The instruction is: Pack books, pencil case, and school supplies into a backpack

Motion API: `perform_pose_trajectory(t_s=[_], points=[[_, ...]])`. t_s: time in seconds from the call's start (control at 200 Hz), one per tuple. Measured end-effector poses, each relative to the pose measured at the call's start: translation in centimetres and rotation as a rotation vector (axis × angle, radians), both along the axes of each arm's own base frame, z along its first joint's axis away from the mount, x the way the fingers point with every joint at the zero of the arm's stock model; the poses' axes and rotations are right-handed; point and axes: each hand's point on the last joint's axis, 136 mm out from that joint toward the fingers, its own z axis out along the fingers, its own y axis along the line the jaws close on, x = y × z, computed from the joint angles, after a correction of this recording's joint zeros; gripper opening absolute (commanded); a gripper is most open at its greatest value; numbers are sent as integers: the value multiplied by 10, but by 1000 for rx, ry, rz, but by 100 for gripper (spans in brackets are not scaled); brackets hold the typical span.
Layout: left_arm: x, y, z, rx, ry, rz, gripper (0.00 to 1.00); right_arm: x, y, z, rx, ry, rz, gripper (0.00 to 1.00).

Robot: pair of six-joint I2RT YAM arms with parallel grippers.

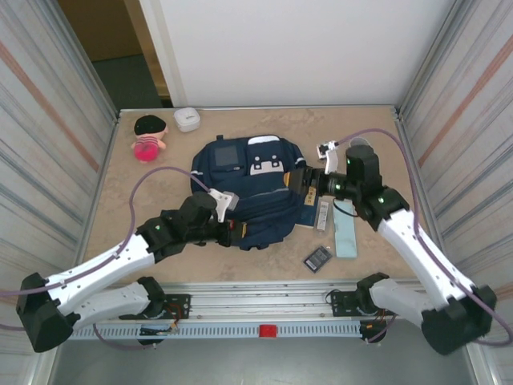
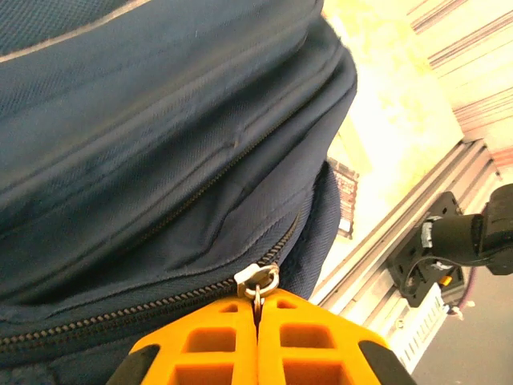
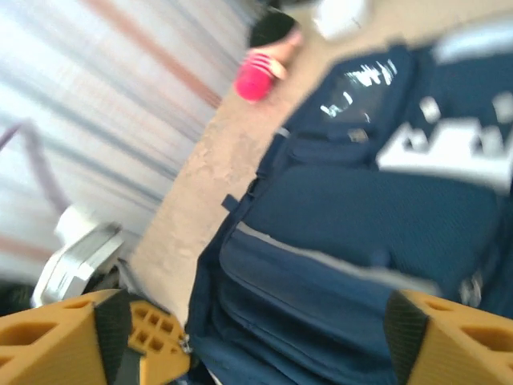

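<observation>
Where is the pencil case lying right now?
In the top view the pencil case lies flat on the table right of the backpack, beside the silvery-white bar, with the small dark grey rectangle toward the near edge.

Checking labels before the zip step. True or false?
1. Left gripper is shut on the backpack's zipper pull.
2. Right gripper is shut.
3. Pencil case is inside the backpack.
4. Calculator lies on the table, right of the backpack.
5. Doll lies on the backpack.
1. True. The left gripper is shut on the zipper pull of the backpack.
2. False. The right gripper is open, its fingers wide apart over the backpack.
3. False. The pencil case lies on the table, right of the backpack.
4. True. The calculator lies near the front edge.
5. False. The doll is on the table at the far left, apart from the backpack.
</observation>
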Motion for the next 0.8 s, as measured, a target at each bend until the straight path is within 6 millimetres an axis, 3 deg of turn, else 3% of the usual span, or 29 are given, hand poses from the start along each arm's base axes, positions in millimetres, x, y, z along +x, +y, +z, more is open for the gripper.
perform_pose_trajectory(t_s=[0.1,0.205,0.406,0.626,0.712,0.797], points=[[-2,-5,-7,-14,36,-28,0,-36,22,10,-101,-268,178,85],[-4,-11,-6,-38,52,-59,0,-58,46,-7,-224,-446,362,83],[-6,-15,-1,-70,63,-90,0,-50,65,-72,-418,-496,550,79],[-9,-16,-1,-73,58,-115,0,-51,72,-120,-506,-475,709,72],[-9,-16,-1,-72,54,-118,0,-53,75,-128,-516,-472,757,54],[-8,-15,-1,-68,47,-118,0,-53,77,-129,-522,-484,783,15]])
